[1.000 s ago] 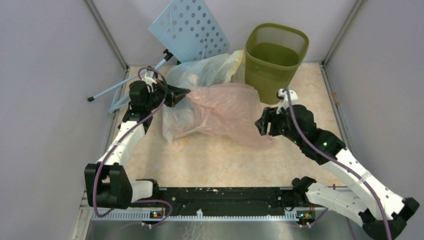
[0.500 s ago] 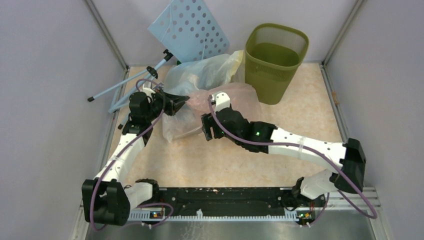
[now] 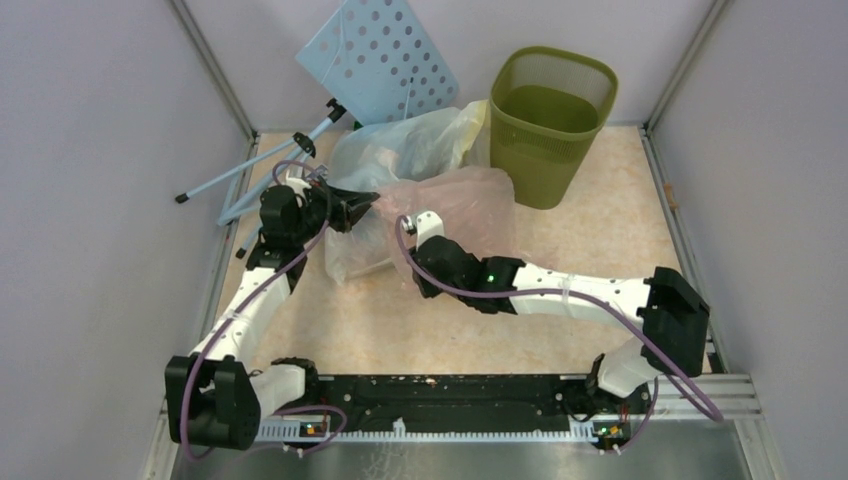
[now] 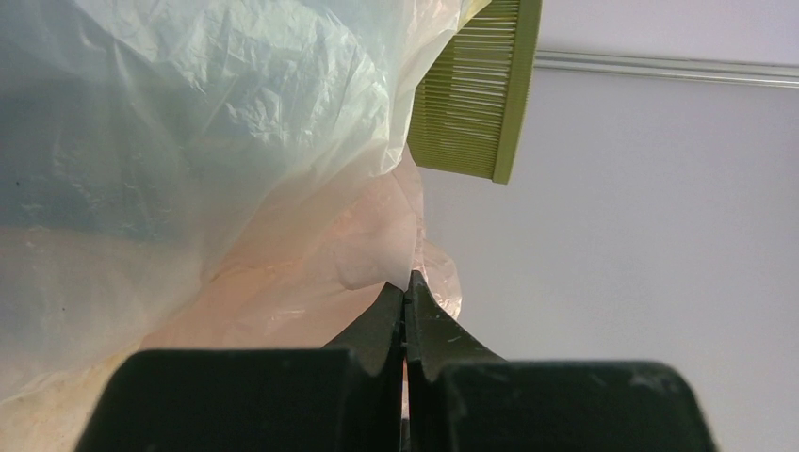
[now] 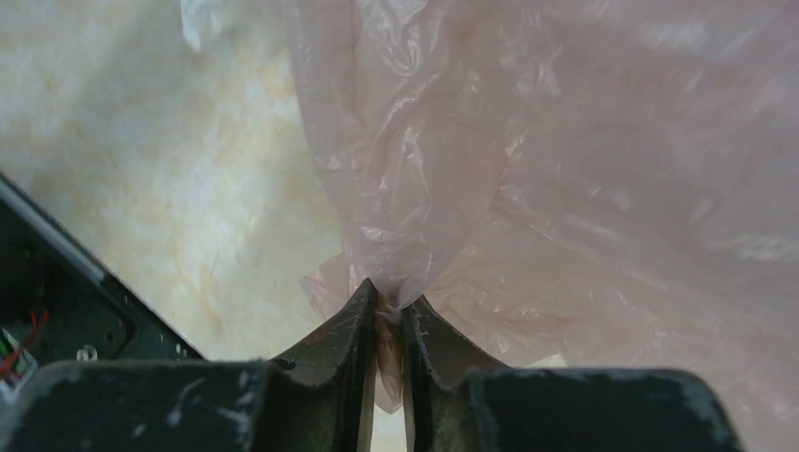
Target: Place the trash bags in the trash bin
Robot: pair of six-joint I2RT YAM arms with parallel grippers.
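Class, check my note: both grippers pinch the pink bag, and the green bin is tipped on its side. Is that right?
Not quite. The trash bin stands upright with its mouth facing up, as the top external view shows. The rest holds: the left gripper and the right gripper each pinch the pink bag.

Pale-blue perforated board [image 3: 378, 55] on thin blue legs [image 3: 250, 160] at back-left of beige marbled tabletop [image 3: 600, 230]

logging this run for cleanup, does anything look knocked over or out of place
Yes: the blue perforated music stand lies tipped over at the back left, its legs pointing sideways instead of down. The trash bin is upright, and the trash bags heaped beside it are simply not binned yet.
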